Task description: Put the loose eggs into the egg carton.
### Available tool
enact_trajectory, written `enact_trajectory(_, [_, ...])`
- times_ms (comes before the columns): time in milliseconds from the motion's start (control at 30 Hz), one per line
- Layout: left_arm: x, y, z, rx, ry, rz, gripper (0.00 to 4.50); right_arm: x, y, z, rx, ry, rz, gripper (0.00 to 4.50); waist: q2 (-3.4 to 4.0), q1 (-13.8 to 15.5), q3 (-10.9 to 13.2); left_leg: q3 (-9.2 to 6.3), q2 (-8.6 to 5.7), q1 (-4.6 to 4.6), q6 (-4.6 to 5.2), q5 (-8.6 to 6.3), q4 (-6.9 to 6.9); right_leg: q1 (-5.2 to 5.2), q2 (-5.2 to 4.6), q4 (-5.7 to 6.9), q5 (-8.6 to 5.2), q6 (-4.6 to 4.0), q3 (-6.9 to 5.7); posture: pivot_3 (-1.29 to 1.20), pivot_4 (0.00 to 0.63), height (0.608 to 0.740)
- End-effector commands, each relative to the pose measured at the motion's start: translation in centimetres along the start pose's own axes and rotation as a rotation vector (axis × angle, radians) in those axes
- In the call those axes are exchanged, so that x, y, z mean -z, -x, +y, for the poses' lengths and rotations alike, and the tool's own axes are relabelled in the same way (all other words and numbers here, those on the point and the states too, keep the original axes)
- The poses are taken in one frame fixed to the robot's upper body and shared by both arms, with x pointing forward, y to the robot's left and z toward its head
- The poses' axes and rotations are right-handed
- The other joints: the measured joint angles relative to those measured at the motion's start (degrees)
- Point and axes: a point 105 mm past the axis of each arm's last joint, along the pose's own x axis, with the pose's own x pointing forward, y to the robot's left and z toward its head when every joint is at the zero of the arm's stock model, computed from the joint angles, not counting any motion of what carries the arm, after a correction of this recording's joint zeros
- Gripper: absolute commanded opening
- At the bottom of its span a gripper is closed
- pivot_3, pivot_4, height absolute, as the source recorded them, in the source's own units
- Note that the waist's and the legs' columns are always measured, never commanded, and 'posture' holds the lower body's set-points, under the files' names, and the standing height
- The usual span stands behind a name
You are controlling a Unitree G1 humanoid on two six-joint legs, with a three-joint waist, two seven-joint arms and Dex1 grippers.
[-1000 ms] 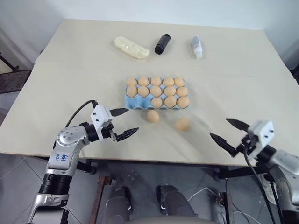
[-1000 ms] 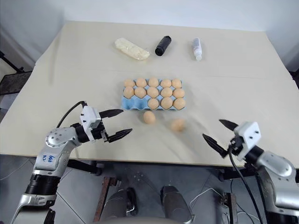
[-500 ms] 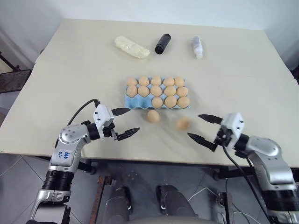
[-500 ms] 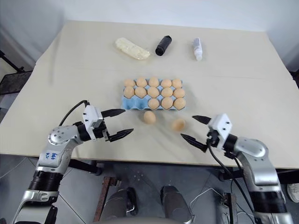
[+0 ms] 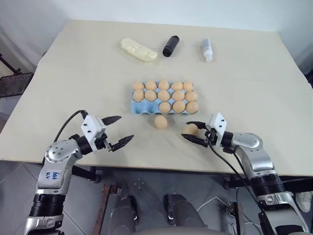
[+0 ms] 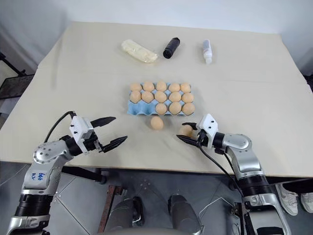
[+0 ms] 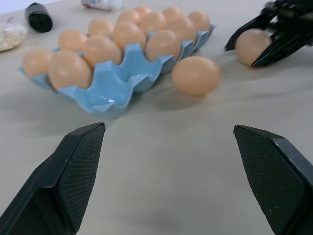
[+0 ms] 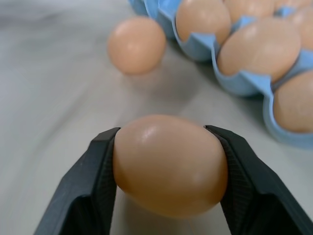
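Observation:
The light blue egg carton (image 5: 141, 108) sits mid-table with several tan eggs in its cups. Two loose eggs lie on the table just in front of it. One loose egg (image 5: 160, 122) rests free near the carton's front edge. My right gripper (image 5: 187, 130) is shut on the other loose egg (image 8: 170, 164), a black finger pressed against each side, and the egg still rests on the table. My left gripper (image 5: 125, 128) hovers open and empty over the table's front left, pointing toward the carton (image 7: 115, 93) and the free egg (image 7: 195, 75).
Along the far side of the table lie a pale yellow lumpy oblong (image 5: 138, 50), a black cylinder (image 5: 169, 46) and a small white bottle (image 5: 207, 49). The table's front edge runs just on the near side of both grippers.
My right gripper swung in from the right to the right-hand loose egg and closed its fingers around it. My left gripper drew back a little to the left, still open.

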Motion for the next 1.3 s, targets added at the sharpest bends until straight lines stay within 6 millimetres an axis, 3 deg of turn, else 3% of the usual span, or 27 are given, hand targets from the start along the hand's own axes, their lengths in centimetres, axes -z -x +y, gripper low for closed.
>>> enact_trajectory(33, [-1.1,1.1,0.7,-0.054,-0.020,-0.029,4.50,-3.5,-1.1,0.5,-0.037,0.067,-0.105,2.29,0.00,-0.04,0.00,0.00,0.00,0.00,0.00,0.00,0.00,0.00,0.00,0.01,0.00,0.00,0.00,0.00,0.150,0.740])
enact_trajectory(267, [-0.2,2.5,1.4,-0.129,0.010,-0.007,4.50,-8.5,-6.0,1.2,-0.063,0.073,-0.226,2.29,0.00,-0.72,0.00,-0.02,0.02,0.01,-0.03,0.00,0.00,-0.02,-0.01,0.07,0.00,-0.01,-0.06,0.00,0.150,0.740])
enact_trajectory(367, [0.1,2.7,1.1,-0.136,0.021,-0.002,4.50,-8.6,-9.7,0.6,-0.052,0.075,-0.185,2.29,-0.01,-1.35,0.00,0.01,0.01,0.01,-0.04,0.00,0.00,-0.04,-0.02,0.09,0.01,-0.02,-0.06,0.00,0.150,0.740])
enact_trajectory(567, [0.1,2.6,1.1,-0.143,0.023,-0.004,4.50,-8.5,-12.3,-0.3,-0.038,0.068,-0.156,2.29,-0.03,-1.04,-0.01,-0.02,-0.01,-0.10,-0.03,-0.02,-0.02,-0.08,-0.06,0.00,-0.04,-0.09,-0.15,0.00,0.150,0.740])
enact_trajectory(733, [-0.1,2.3,0.7,-0.143,0.027,-0.012,4.50,-8.9,-13.0,-0.1,-0.036,0.067,-0.175,3.98,-0.03,-1.49,-0.01,0.06,0.03,-0.10,-0.04,-0.05,-0.02,-0.12,-0.01,0.02,-0.04,-0.08,-0.14,0.00,0.150,0.740])
enact_trajectory(800, [-0.1,2.2,0.6,-0.140,0.029,-0.016,4.50,-9.2,-12.6,-0.2,-0.032,0.073,-0.194,4.45,-0.03,-1.49,-0.01,0.03,0.06,-0.10,-0.09,-0.04,-0.04,-0.14,0.02,0.05,-0.05,-0.08,-0.12,0.00,0.150,0.740])
enact_trajectory(967, [-0.5,1.5,0.4,-0.111,0.024,-0.027,4.50,-10.4,-10.1,-0.3,-0.014,0.104,-0.242,4.45,-0.03,-1.34,-0.01,0.01,0.04,-0.10,-0.10,-0.04,-0.04,-0.14,-0.02,0.06,-0.05,-0.08,-0.12,0.00,0.150,0.740])
enact_trajectory(1067, [-1.1,0.4,0.2,-0.070,0.013,-0.049,4.50,-10.3,-5.7,-0.4,0.015,0.129,-0.270,4.45,-0.03,-0.21,-0.01,-0.06,0.00,-0.14,-0.10,-0.05,-0.05,-0.10,-0.06,0.00,-0.05,-0.08,-0.20,0.00,0.150,0.740])
enact_trajectory(1167, [-1.2,-0.3,-0.1,-0.022,0.008,-0.052,4.50,-8.9,-1.5,-0.5,0.073,0.129,-0.249,4.45,-0.03,0.42,-0.02,-0.10,-0.02,-0.16,-0.10,-0.11,-0.07,-0.04,-0.08,-0.15,-0.05,-0.08,-0.22,0.00,0.150,0.740])
enact_trajectory(1300, [-1.1,-1.2,-0.8,0.045,0.023,-0.044,4.50,-5.9,4.3,0.0,0.148,0.119,-0.162,4.45,-0.03,0.47,-0.02,-0.04,0.00,-0.14,-0.08,-0.15,-0.12,-0.02,-0.03,-0.24,-0.05,-0.08,-0.15,0.00,0.150,0.740])
